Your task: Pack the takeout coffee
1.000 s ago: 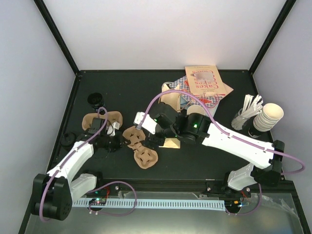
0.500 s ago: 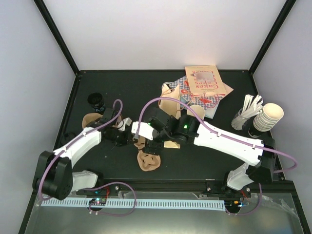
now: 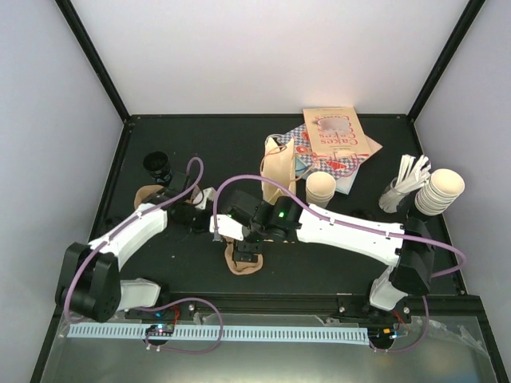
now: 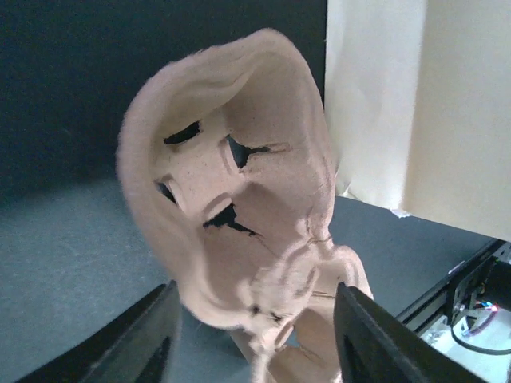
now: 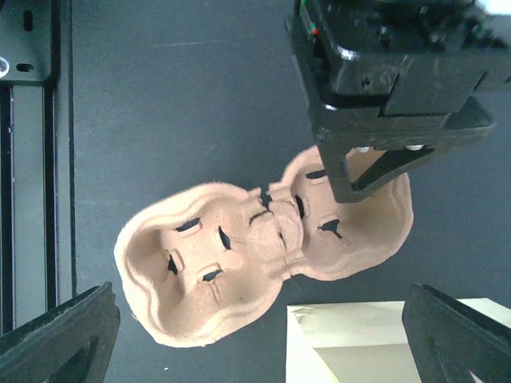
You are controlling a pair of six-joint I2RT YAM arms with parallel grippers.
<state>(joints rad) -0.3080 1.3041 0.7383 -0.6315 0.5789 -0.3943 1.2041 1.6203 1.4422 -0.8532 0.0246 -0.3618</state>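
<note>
The takeout coffee (image 3: 158, 165), a small cup with a black lid, stands at the table's left, apart from both arms. The tan paper bag (image 3: 275, 171) stands upright at centre. A brown moulded cup carrier (image 3: 243, 261) lies in front of it. My left gripper (image 4: 259, 343) is open, and one end of the carrier (image 4: 231, 215) sits between its fingers (image 4: 148, 339) without touching them. My right gripper (image 5: 259, 351) hangs wide open above the same carrier (image 5: 231, 267), with nothing in it. The left gripper (image 5: 383, 88) shows over the carrier's far cup well.
A second carrier (image 3: 146, 194) lies under the left arm. A lidless cup (image 3: 321, 187) stands right of the bag. Printed paper bags (image 3: 335, 140) lie at the back. Nested cups (image 3: 439, 191) and white stirrers (image 3: 407, 179) are at the far right.
The left gripper turned slightly at the carrier and its jaws have opened. The right arm came down and now hangs over the carrier.
</note>
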